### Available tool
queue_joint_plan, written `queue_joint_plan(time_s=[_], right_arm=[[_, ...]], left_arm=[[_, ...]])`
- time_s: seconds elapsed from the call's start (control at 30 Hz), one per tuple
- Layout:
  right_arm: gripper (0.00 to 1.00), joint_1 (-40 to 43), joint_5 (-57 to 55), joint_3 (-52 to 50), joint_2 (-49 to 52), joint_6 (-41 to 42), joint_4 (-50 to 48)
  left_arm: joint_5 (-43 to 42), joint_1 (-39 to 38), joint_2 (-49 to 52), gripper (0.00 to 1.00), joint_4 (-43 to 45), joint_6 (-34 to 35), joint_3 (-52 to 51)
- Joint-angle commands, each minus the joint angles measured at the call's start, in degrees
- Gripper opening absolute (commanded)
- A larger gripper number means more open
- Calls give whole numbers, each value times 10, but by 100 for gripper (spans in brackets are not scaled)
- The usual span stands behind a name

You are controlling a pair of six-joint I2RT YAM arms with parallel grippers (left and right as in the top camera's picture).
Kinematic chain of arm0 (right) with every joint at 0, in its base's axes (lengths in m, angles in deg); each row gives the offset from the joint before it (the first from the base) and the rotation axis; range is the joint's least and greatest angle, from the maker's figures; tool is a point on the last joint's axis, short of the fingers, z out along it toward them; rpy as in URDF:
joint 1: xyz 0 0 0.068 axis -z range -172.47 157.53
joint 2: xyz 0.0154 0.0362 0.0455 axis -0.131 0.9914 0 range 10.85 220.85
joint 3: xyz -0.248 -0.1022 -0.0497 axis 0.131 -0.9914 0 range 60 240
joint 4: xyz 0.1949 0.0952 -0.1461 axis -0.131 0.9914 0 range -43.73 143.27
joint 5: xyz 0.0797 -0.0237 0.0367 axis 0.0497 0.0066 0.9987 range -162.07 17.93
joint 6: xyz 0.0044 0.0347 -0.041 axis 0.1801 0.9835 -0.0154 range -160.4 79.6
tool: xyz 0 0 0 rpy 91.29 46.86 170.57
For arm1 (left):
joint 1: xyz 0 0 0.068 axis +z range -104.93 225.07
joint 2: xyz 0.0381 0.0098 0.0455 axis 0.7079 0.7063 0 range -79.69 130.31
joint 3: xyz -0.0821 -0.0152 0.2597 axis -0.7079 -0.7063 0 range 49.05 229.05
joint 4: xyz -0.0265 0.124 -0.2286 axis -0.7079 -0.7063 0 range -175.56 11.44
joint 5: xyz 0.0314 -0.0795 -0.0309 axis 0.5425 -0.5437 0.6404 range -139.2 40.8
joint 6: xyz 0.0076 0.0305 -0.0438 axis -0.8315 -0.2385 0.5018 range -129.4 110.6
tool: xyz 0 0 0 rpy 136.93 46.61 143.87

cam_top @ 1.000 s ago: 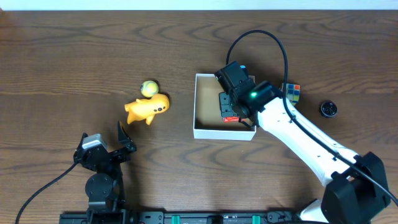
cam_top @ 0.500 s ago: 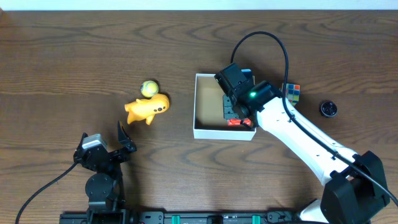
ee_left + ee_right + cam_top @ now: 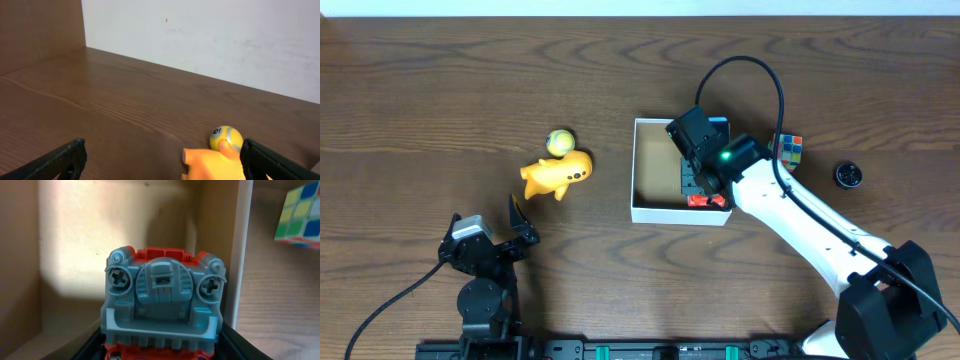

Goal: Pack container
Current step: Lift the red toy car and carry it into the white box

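The container (image 3: 636, 170) is a square white-walled box with a brown inside, right of the table's middle. My right gripper (image 3: 692, 180) is inside it by the right wall, shut on a red and grey toy vehicle (image 3: 698, 201). In the right wrist view the toy (image 3: 162, 300) fills the middle between my fingers (image 3: 162, 352), with the box's white wall (image 3: 242, 245) to its right. My left gripper (image 3: 520, 225) is open and empty near the front left, open in its wrist view (image 3: 160, 162).
A yellow-orange animal toy (image 3: 558, 174) and a small yellow ball (image 3: 559, 142) lie left of the box; both show in the left wrist view (image 3: 215, 162) (image 3: 226, 137). A Rubik's cube (image 3: 788, 148) and a small black round object (image 3: 848, 175) lie right of the box.
My right gripper has moved the red and grey toy a little toward the box's front right corner. The left arm has not moved.
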Motion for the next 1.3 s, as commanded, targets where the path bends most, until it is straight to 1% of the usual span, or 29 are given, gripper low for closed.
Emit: queue_joint_plan(time_s=[0.0, 0.13, 0.27, 0.43, 0.87, 0.97, 1.03, 1.1, 1.27], right_arm=[[41, -4, -14, -7, 2, 19, -2], [41, -4, -14, -7, 2, 18, -3], [38, -5, -14, -16, 3, 23, -7], [39, -5, -5, -40, 3, 27, -33], [40, -5, -3, -48, 5, 27, -36], [51, -5, -2, -48, 5, 27, -37], [53, -5, -2, -48, 5, 27, -37], [57, -5, -2, -48, 5, 27, -37], [64, -5, -2, -48, 5, 27, -36]], left_arm=[[0, -1, -3, 98, -9, -5, -17], [0, -1, -3, 98, -9, -5, -17], [0, -1, -3, 98, -9, -5, -17], [0, -1, -3, 98, -9, -5, -17], [0, -1, -3, 98, -9, -5, -17], [0, -1, -3, 98, -9, -5, -17], [0, -1, -3, 98, -9, -5, -17], [0, -1, -3, 98, -9, -5, -17], [0, -1, -3, 98, -9, -5, -17]])
